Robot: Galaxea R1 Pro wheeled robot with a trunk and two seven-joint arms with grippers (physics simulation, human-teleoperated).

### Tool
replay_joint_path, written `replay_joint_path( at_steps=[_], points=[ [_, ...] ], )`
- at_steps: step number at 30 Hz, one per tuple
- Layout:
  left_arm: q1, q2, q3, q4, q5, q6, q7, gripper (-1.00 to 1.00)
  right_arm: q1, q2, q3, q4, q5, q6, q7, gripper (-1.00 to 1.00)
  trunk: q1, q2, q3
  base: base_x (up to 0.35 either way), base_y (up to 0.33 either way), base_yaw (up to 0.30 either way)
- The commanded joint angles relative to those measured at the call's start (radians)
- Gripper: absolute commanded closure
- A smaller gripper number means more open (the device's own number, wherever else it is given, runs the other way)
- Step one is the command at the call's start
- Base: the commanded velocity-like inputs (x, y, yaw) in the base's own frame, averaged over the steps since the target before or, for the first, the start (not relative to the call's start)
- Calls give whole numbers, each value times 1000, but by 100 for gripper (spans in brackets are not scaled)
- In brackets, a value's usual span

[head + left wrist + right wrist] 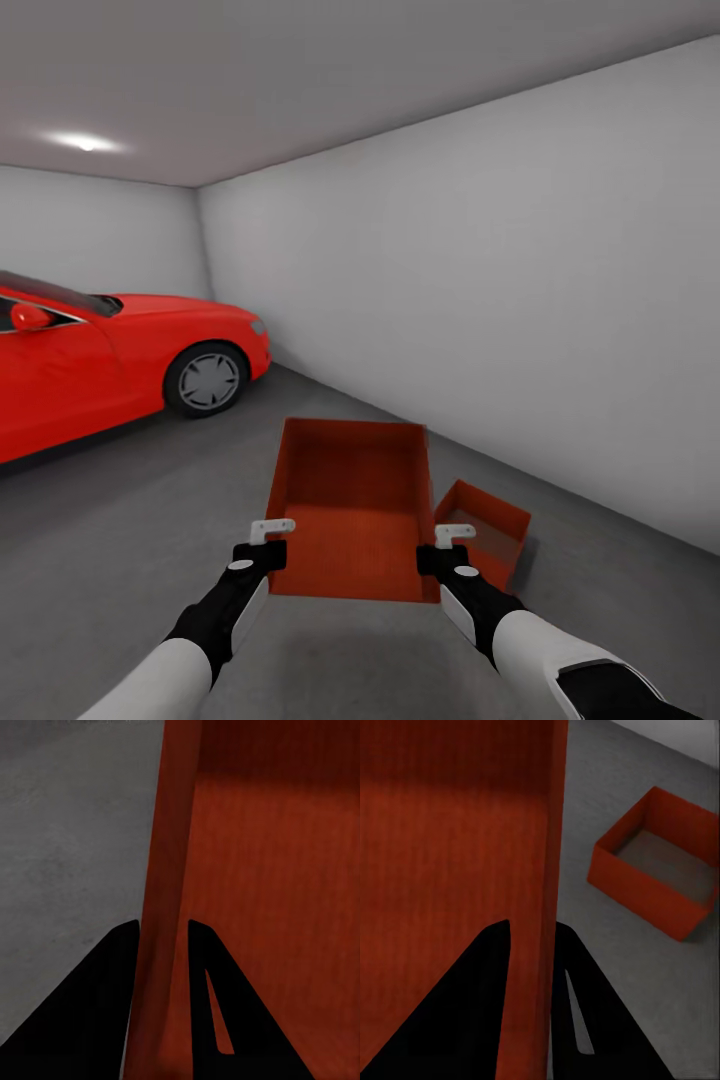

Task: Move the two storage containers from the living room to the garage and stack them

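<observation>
From the head camera I see my two arms built alike: smooth white shells on the forearms, giving way to matte black, slightly bulging wrist sections. Each wrist carries a small pale grey round cap on its upper face. My right arm also shows a black segment at the elbow end, edged by a thin light seam, and a white panel along the side of the wrist. My left gripper (273, 530) and right gripper (453, 533) have blocky black bases and short, pale grey, bracket-like fingers with a tiny dark hole in each. Through the wrist cameras the fingers (217, 1020) read as flat black wedges tapering to points, one with a narrow slot cut in it; the right ones (585, 1020) look the same.
</observation>
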Motion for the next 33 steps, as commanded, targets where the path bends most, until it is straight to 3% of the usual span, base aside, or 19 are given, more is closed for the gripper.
replay_joint_path(
  at_steps=[1,11,33],
  points=[
    [0,0,14,-1,66,8,52,100,-1,0,-34,-2,1,-45,-77,100,0,-1,-2,0,0,-291],
    [0,0,15,5,67,9,52,100,-1,0,-34,-2,1,-45,-77,100,0,-1,-2,143,124,-291],
    [0,0,15,7,67,10,52,100,-1,0,-34,-2,1,-45,-77,100,0,-1,-2,287,191,-291]
  ],
)
